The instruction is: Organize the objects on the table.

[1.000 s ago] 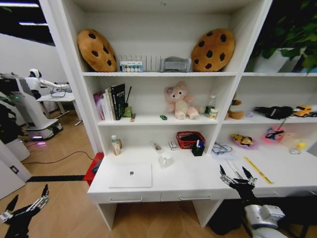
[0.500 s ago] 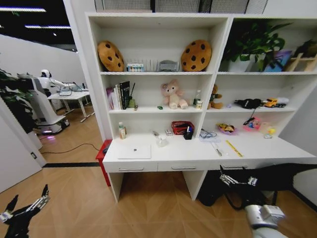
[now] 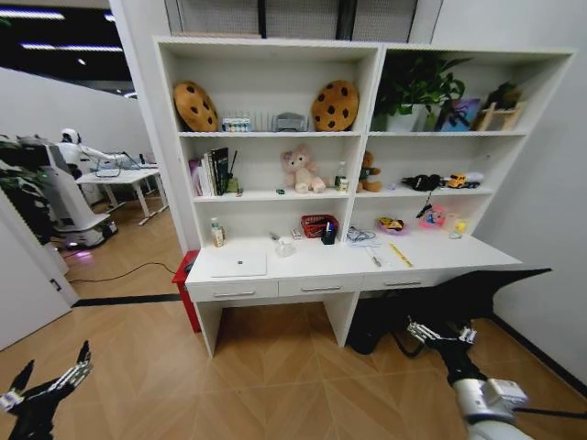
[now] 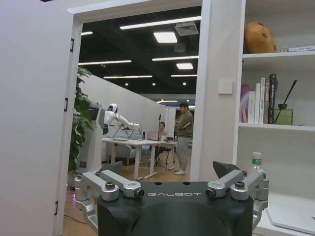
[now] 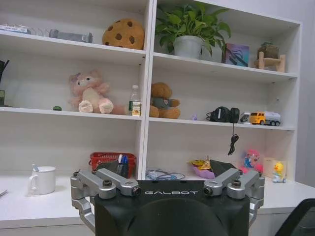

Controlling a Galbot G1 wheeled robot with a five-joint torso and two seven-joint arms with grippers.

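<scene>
the laptop (image 3: 238,265) is seen centre-left on the table (image 3: 303,272); the left gripper (image 3: 44,385) and right gripper (image 3: 440,333), fingers spread, are held above table height.

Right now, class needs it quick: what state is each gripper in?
Left gripper: open, holding nothing, above table height.
Right gripper: open, holding nothing, above table height in front of the desk.
</scene>
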